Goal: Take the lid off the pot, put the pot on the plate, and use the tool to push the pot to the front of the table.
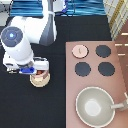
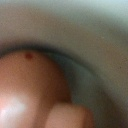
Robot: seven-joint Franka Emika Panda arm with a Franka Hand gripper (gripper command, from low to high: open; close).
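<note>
Gripper (image 1: 38,71) hangs low over the pot (image 1: 41,76), at 9 o'clock from the stove (image 1: 120,75). You cannot tell from above whether it is gripping the pot or has let go.

Step in hand, as judged: seating the pot on the plate (image 1: 40,84). The plate's cream rim shows at the pot's 6 o'clock side, but whether the pot is still held above it is not clear. Keep the pot level and centred, with rim showing evenly all round. Wrist view shows a close reddish round thing inside the pot (image 2: 30,95), and the pot's wall.

Lid (image 1: 80,50) is off and lies on the stove's 11 o'clock corner.

Containers: pot has reddish round contents. Sink (image 1: 95,106) at the stove's 6 o'clock looks empty.

Tool is not visible, possibly hidden by the arm. Table (image 1: 30,110) is black.
</note>
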